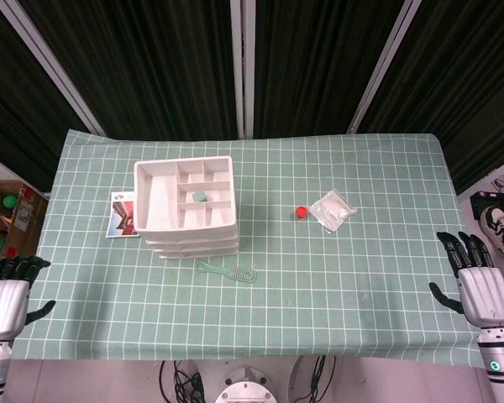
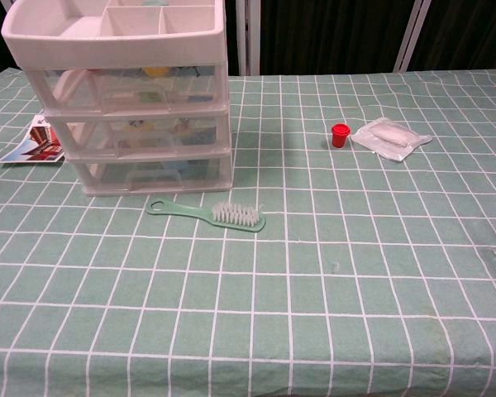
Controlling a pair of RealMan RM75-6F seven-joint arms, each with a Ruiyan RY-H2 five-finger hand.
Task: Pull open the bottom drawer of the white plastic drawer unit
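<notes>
My left robot hand [image 1: 7, 295] and right robot hand [image 1: 479, 285] are hanging empty off the bench [image 1: 361, 277] corners, fingers apart, wrists cut off. The white drawer unit [image 2: 128, 99] is sitting back-left, its bottom drawer [image 2: 153, 172] closed, contents blurred; a green brush [image 2: 211, 214] is lying just in front

green brush [image 2: 208, 214] just before bottom drawer [image 2: 153, 173], open cloth [image 2: 331, 314] toward the near edge

White drawer unit [image 1: 187, 207], green-checked tablecloth [image 1: 336, 277]
</notes>
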